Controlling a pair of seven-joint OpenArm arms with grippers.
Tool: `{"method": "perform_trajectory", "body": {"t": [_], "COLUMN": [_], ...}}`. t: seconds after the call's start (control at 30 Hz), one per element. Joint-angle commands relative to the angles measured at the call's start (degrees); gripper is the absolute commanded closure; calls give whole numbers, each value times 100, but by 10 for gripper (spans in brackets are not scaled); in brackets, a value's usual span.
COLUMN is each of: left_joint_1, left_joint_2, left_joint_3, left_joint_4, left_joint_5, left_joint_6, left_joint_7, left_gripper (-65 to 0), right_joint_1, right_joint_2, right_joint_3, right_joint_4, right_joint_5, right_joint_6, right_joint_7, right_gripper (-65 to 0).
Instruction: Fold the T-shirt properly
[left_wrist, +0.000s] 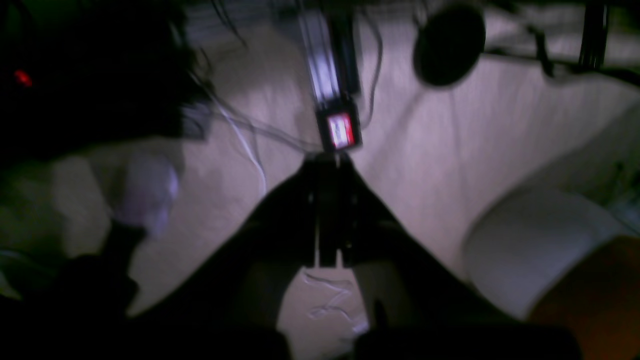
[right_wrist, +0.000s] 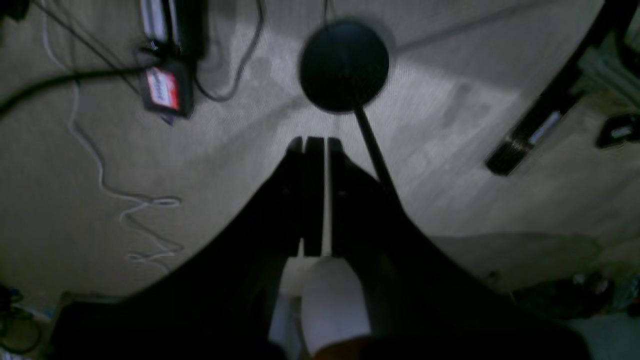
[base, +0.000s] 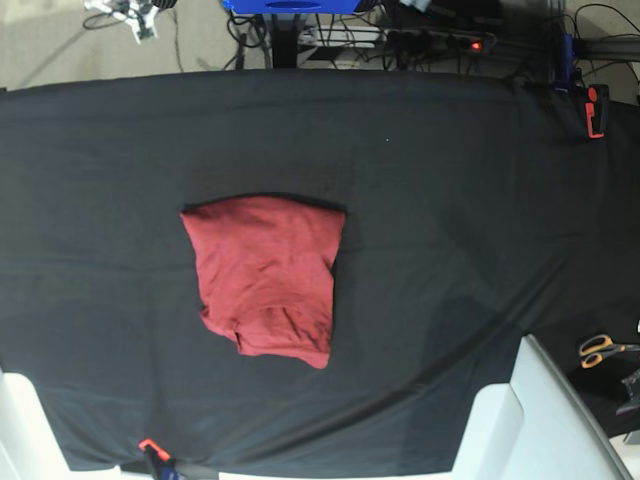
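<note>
Base view is showing the T-shirt (base: 265, 290) lying folded into a compact, roughly rectangular bundle on the black-covered bench (base: 450, 200), left of centre in that view, with nothing touching it. Its upper edge is sitting fairly straight, while the lower edge is running slightly uneven with a small overlapping flap near the bottom. Orange-handled scissors (base: 600, 348) are resting at the bench's right edge, well apart from the garment, and an orange clamp (base: 150, 447) is gripping the cover at the near edge. Neither gripper is appearing in this view. The left wrist view is showing the left gripper (left_wrist: 330, 162) with its jaws pressed together, holding nothing, pointing out over a pale carpeted floor (left_wrist: 450, 150). The right wrist view is showing the right gripper (right_wrist: 316, 142) likewise closed with only a thin slit between the jaws, empty, above the same floor near a round black stand base (right_wrist: 344, 65).
</note>
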Motion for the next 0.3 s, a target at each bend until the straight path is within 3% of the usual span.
{"method": "perform_trajectory", "body": {"t": [0.0,0.27], "left_joint_1": [83,-84], "left_joint_2": [104,174], "left_joint_3": [13,-40], "left_joint_4": [6,15], "left_joint_5": [26,17], "left_joint_6": [-87,-87], "left_joint_7": [-92,-83], "left_gripper": [0,0], "right_joint_1": [-40,-40], "right_joint_2": [230,318], "right_joint_3": [20,20], "right_joint_4": [-14,-5], "right_joint_5": [-6,-6], "right_joint_6": [-67,-67], "right_joint_7": [-11,16], "right_gripper": [-21,-21]}}
